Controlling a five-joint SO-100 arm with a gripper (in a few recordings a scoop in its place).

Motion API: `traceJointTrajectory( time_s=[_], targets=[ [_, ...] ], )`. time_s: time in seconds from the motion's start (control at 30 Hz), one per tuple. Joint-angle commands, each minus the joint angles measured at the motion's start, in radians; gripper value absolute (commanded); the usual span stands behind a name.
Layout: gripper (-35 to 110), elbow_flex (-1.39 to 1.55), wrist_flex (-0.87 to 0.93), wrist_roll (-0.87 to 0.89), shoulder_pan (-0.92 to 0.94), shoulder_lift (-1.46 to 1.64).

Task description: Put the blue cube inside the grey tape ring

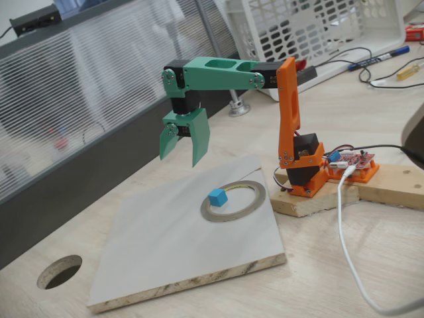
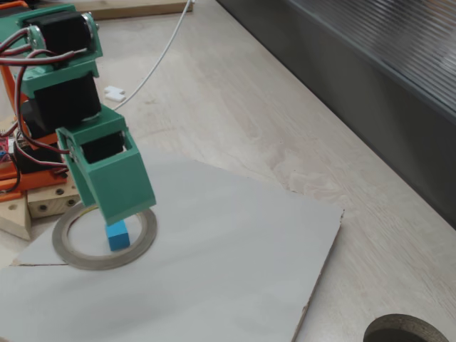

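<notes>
1. Blue cube (image 1: 217, 197), a tiny bright cyan block with matte faces, sits on the pale grey board (image 1: 152, 245) inside the grey tape ring (image 1: 255, 193), a thin flat roll with a yellowish inner edge. In both fixed views it lies close to one side of the ring's opening rather than at its centre.
2. Green two-finger hand (image 1: 183, 149) hangs in the air above the board, well clear of the cube. In a fixed view it is up and to the left of the cube, fingers pointing down.
3. The hand's jaws stand apart and hold nothing; open space shows between the two green fingers.
4. In another fixed view the hand (image 2: 117, 192) is seen from behind, and its green body overlaps the cube's (image 2: 117, 235) top edge and the far side of the ring (image 2: 71, 255).
5. The board lies on the light wooden tabletop (image 1: 371, 265). A round dark hole (image 1: 59, 271) is cut through the tabletop near the board's lower left corner.
6. The orange arm base (image 1: 308, 169) stands on a wooden block (image 1: 318, 199) just right of the ring, and a white cable (image 1: 351, 258) runs from it across the tabletop.
7. A white plastic basket (image 1: 311, 26) and a blue pen (image 1: 381, 58) lie at the far end of the tabletop, well away from the ring.
8. Nothing lies between the hand and the cube.
</notes>
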Motion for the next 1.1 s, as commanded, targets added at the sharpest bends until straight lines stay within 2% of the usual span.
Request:
traceJointTrajectory(
  time_s=[0.0, 0.3, 0.47, 0.63, 0.93, 1.07],
  targets=[
    [46, -0.017, 0.014, 0.011, 0.008, 0.044],
    [-2, -0.018, 0.097, 0.012, 0.008, 0.044],
    [-1, -0.012, 0.106, 0.012, 0.008, 0.044],
    [-1, 0.101, 0.244, 0.012, 0.006, 0.071],
    [0, 0.373, 0.247, 0.012, 0.015, 0.328],
    [0, 0.385, 0.244, 0.005, 0.072, 0.367]
  ],
)
